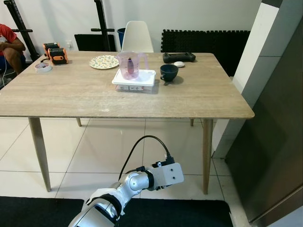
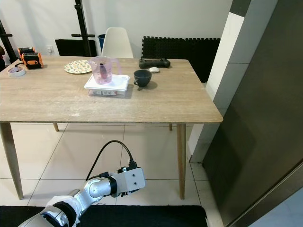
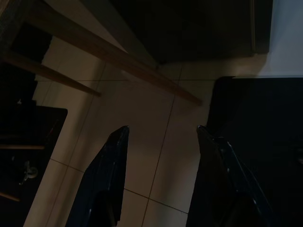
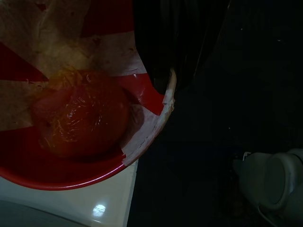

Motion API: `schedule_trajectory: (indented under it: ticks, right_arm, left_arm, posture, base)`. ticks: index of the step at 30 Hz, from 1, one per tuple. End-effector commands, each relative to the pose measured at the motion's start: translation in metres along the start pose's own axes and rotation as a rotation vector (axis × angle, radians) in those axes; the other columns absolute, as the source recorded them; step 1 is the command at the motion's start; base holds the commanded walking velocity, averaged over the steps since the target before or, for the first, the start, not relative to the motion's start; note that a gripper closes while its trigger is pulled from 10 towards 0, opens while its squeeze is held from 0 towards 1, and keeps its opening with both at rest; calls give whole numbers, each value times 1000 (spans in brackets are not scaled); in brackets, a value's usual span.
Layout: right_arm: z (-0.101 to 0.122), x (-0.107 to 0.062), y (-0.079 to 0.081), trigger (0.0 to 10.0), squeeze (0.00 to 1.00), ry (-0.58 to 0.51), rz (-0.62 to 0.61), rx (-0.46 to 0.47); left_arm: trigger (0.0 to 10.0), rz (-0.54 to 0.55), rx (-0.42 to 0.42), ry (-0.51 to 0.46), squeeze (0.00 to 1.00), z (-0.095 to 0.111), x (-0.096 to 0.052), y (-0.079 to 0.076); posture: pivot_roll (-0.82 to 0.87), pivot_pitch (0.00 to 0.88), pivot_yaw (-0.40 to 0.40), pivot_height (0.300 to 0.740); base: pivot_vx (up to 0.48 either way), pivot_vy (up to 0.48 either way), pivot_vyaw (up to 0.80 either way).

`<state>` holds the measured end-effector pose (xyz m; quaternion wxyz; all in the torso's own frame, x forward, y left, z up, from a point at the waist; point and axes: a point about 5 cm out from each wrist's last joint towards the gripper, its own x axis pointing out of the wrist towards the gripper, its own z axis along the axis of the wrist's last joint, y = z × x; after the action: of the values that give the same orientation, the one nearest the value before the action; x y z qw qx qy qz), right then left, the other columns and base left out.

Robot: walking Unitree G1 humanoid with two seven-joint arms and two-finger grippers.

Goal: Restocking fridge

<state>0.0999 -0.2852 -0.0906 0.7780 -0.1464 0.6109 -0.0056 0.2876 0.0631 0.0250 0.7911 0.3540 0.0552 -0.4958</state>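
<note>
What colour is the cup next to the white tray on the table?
Dark navy blue cup, clearest in the left eye view.

A wooden table (image 1: 94, 101) stands on the tiled floor (image 1: 94, 156), and on it there are a patterned plate (image 1: 103, 62), a dark cup (image 1: 168, 72), a roll of tape (image 1: 43, 67), two orange and black devices (image 1: 55, 52) and a black controller (image 1: 178, 57). A white chair (image 1: 137, 37) stands behind the table. At the far left edge a person in a red sleeve (image 1: 6, 34) sits near the table.
</note>
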Motion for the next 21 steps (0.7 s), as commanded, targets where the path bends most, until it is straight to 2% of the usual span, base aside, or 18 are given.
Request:
schedule_trajectory:
  ticks: [1, 3, 7, 9, 11, 12, 14, 15, 16, 17, 19, 20, 21]
  right_arm:
    - [2, 0, -2, 10000, 0, -12, -13, -2]
    - [2, 0, -3, 10000, 0, -13, -14, -3]
    - [2, 0, -3, 10000, 0, -13, -14, -5]
    - [3, 0, -3, 10000, 0, -20, -14, 0]
    - [4, 0, -2, 10000, 0, -25, -15, 2]
    - [4, 0, -2, 10000, 0, -26, -16, 1]
    - [4, 0, -2, 10000, 0, -26, -16, 1]
    - [4, 0, -1, 10000, 0, -24, -12, -5]
    - [5, 0, 2, 10000, 0, -22, 1, -18]
    - [5, 0, 2, 10000, 0, -22, 1, -18]
    - [6, 1, 7, 10000, 0, -20, 18, -32]
    - [8, 2, 9, 10000, 0, -26, 19, -36]
    - [8, 2, 9, 10000, 0, -26, 19, -36]
  left_arm:
    - [10000, 9, 25, -25, 0, 6, 3, 0]
    - [10000, 17, -67, -89, 0, 8, 1, 1]
    - [10000, 29, -127, -114, 0, 9, -1, 5]
    - [10000, 150, -324, -159, 0, 5, -8, 21]
    - [10000, 323, -587, -227, 0, -6, -21, 43]
    - [10000, 379, -671, -252, 0, -10, -26, 49]
    - [10000, 379, -671, -252, 0, -10, -26, 49]
    - [10000, 471, -804, -273, 0, -22, -37, 57]
    - [10000, 587, -969, -249, 0, -46, -56, 59]
    - [10000, 587, -969, -249, 0, -46, -56, 59]
    - [10000, 744, -1196, -188, 0, -84, -86, 47]
    - [10000, 785, -1284, -139, 0, -99, -97, 34]
    - [10000, 785, -1284, -139, 0, -99, -97, 34]
  posture:
    - [-93, 0, -24, 740]
    - [-96, 0, -29, 740]
    - [-104, 0, -28, 740]
    - [-110, 0, -21, 740]
    - [-101, 0, -22, 740]
    - [-101, 0, -22, 740]
    - [-101, 0, -22, 740]
    - [-91, 0, -24, 740]
    - [-77, 0, -17, 740]
    - [-77, 0, -17, 740]
    - [-75, 0, -8, 740]
    - [-75, 0, -8, 740]
    - [-75, 0, -8, 740]
  base:
    - [0, 0, 0]
    - [0, 0, 0]
    - [0, 0, 0]
    - [0, 0, 0]
    - [0, 0, 0]
    - [0, 0, 0]
    - [0, 0, 0]
    - [0, 0, 0]
    - [0, 0, 0]
    - [0, 0, 0]
    - [0, 0, 0]
    - [0, 0, 0]
    - [0, 0, 0]
